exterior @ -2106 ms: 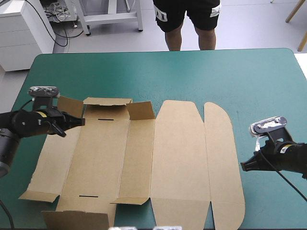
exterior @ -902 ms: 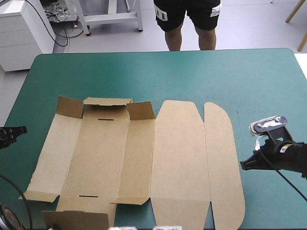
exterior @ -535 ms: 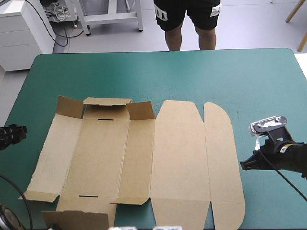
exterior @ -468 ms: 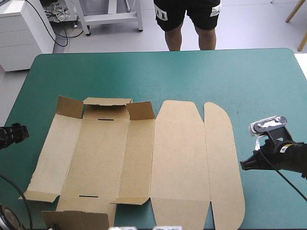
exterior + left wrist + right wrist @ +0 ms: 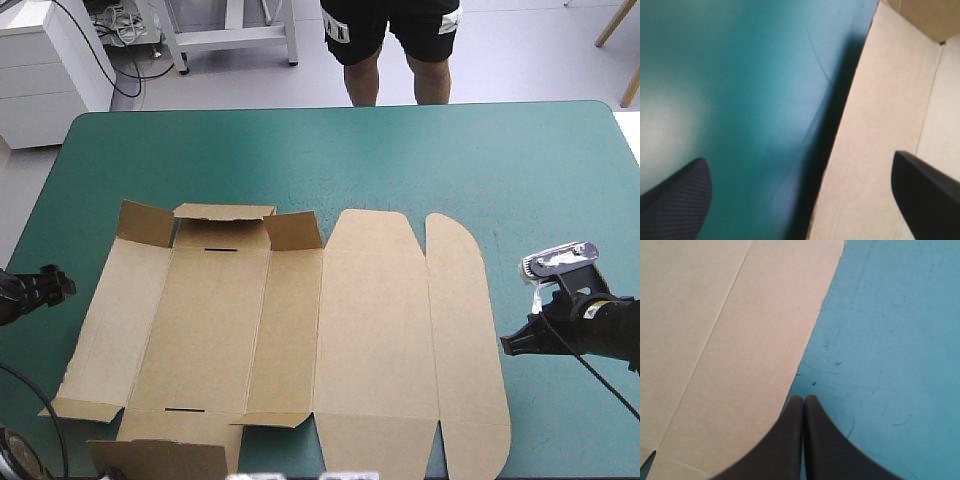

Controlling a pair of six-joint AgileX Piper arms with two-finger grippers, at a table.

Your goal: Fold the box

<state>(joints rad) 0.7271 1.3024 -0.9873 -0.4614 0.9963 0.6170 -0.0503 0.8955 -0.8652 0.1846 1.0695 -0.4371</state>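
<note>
Brown box (image 5: pixel 290 340) flat on desk (image 5: pixel 400 160). Left jaws open, box's left edge just ahead. Right jaws closed, empty, just beside box's right edge.

Bright, even light falls on the teal-green cover (image 5: pixel 400 160). In the left wrist view the box (image 5: pixel 875 140) throws a dark shadow along its edge, beside a pale glare.

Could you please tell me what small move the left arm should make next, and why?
Probably ease the left gripper forward so the left edge of the box slips between its open fingers: that edge lies just ahead, slightly lifted over its shadow, and nothing is gripped.
</note>
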